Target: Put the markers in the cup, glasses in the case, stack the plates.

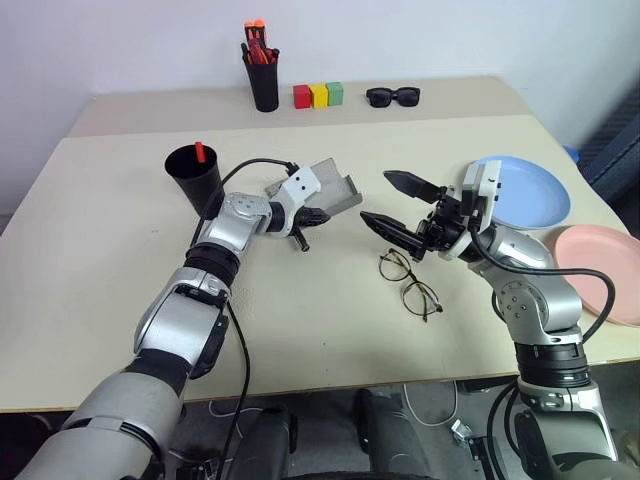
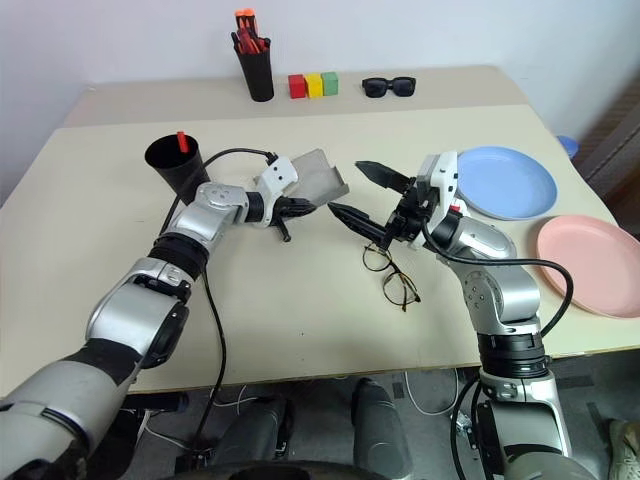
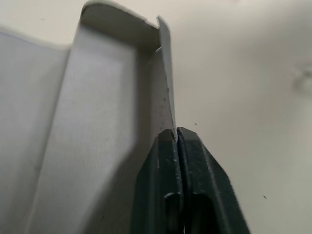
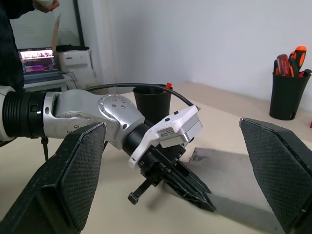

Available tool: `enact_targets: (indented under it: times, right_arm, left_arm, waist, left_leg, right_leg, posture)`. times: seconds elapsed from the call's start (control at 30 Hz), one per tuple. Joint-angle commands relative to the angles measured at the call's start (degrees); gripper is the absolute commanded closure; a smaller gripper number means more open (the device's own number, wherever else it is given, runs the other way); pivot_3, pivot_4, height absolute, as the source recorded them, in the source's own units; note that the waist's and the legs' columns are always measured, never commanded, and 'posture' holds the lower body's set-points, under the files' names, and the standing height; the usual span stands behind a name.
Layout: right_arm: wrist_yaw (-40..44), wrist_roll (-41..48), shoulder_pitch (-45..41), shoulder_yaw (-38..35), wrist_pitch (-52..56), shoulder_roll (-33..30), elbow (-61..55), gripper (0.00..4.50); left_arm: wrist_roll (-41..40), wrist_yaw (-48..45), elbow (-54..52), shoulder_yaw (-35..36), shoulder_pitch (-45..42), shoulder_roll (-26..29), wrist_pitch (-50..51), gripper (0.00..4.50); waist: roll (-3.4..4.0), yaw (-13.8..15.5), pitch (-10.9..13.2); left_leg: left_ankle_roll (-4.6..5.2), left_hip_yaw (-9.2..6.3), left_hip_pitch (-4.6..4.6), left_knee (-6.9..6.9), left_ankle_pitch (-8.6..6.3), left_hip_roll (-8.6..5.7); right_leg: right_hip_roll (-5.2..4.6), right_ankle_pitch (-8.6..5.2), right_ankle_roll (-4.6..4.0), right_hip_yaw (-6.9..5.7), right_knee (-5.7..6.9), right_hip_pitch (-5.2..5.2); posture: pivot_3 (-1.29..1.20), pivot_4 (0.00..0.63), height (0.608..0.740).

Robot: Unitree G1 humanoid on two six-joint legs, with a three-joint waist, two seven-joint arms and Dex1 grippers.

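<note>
**Case gripped, glasses and plates still waiting**

The left gripper (image 1: 312, 216) had its 2 black fingers pressed together on the thin edge of the open grey case (image 1: 335, 190), which the left wrist view showed pinched right at the fingertips. The case lay open on the table (image 1: 100, 250), between the black cup (image 1: 195, 178) and the glasses (image 1: 408, 281).

The right gripper (image 1: 397, 206) hung above the table with its fingers wide apart and nothing between them, just behind the glasses, which lay folded on the tabletop and outside the case.

1 marker (image 1: 199, 151) with a red end stood in the cup; whether a 2nd was inside with it could not be told. By that reckoning the marker step looked partly or wholly done.

The light blue plate (image 1: 530, 195) and the salmon pink plate (image 1: 605, 265) sat side by side on the robot's right, not stacked. So 2 of the 3 jobs remained: glasses into the case, and 1 plate onto the other.

No brand, label or writing was legible. The white housing of the left gripper carried a small dark marking in the right wrist view, too small to read.
</note>
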Motion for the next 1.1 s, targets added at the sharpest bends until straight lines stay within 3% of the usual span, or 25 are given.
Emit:
enact_targets:
  times: [0.03,0.13,0.37,0.67,0.77,1.0,1.1]
  right_arm:
    - [0.11,-0.08,-1.10,-0.50,-1.41,-0.18,-1.56,0.00]
    - [0.38,-0.35,-1.25,-0.51,-1.54,-0.31,-1.23,0.00]
    - [0.86,-0.55,-1.65,-0.40,-1.49,-0.09,-0.68,0.00]
    - [1.34,-0.50,-2.02,-0.33,-0.97,-0.38,-0.62,0.00]
    - [1.33,-0.46,-2.05,-0.43,-0.75,-0.60,-0.75,0.00]
    - [1.29,-0.44,-1.85,-0.24,-0.29,-0.67,-1.04,0.00]
    - [1.37,-0.60,-1.40,-0.15,0.16,-1.13,-1.47,0.00]
  left_arm:
    - [-0.87,-7.46,-6.14,0.34,1.14,3.02,1.49,4.47]
    - [-0.89,-16.00,-11.24,-0.72,3.10,8.01,3.02,4.47]
    - [-1.50,-32.54,-16.37,-1.67,7.23,18.77,-4.61,4.47]
    - [-1.77,-38.51,-13.51,-0.52,8.35,19.19,-12.62,4.47]
    - [-1.94,-37.99,-12.62,0.02,8.33,18.26,-12.63,3.61]
    - [-2.74,-34.16,-15.01,1.83,8.31,17.93,-12.06,0.06]
    - [-5.47,-34.54,-18.77,3.80,8.57,19.01,-8.55,0.06]
  waist:
    - [0.00,-0.12,0.00]
    - [0.01,-0.54,0.00]
    - [0.01,-0.31,0.01]
    - [0.01,-0.02,0.01]
    - [0.01,-0.10,0.01]
    - [0.01,-0.14,0.01]
    - [0.01,-0.15,0.01]
  left_leg:
    - [0.00,0.00,0.00,0.00,0.00,0.00]
    - [0.04,0.02,0.00,-0.01,-0.02,0.02]
    - [0.05,0.01,-0.01,-0.02,-0.03,0.04]
    - [0.06,0.00,-0.03,0.05,-0.03,0.03]
    - [0.07,0.00,-0.03,0.05,-0.04,0.03]
    - [0.08,0.00,-0.02,0.05,-0.04,0.03]
    - [0.08,0.00,-0.02,0.06,-0.04,0.03]
  right_leg:
    - [0.00,0.00,0.00,0.00,0.00,0.00]
    - [0.01,0.00,0.00,0.01,0.01,-0.04]
    - [0.03,-0.01,-0.01,0.01,0.03,-0.06]
    - [0.02,-0.01,-0.02,0.00,0.04,-0.03]
    - [0.02,-0.01,-0.01,0.00,0.05,-0.03]
    - [0.02,-0.01,-0.01,0.00,0.07,-0.03]
    - [0.02,-0.01,-0.01,0.00,0.07,-0.04]
  posture:
    - [0.00,0.150,0.740]
    - [0.00,0.150,0.740]
    - [0.00,0.150,0.740]
    - [0.00,0.150,0.740]
    - [0.00,0.150,0.740]
    - [0.00,0.150,0.740]
    - [0.00,0.150,0.740]
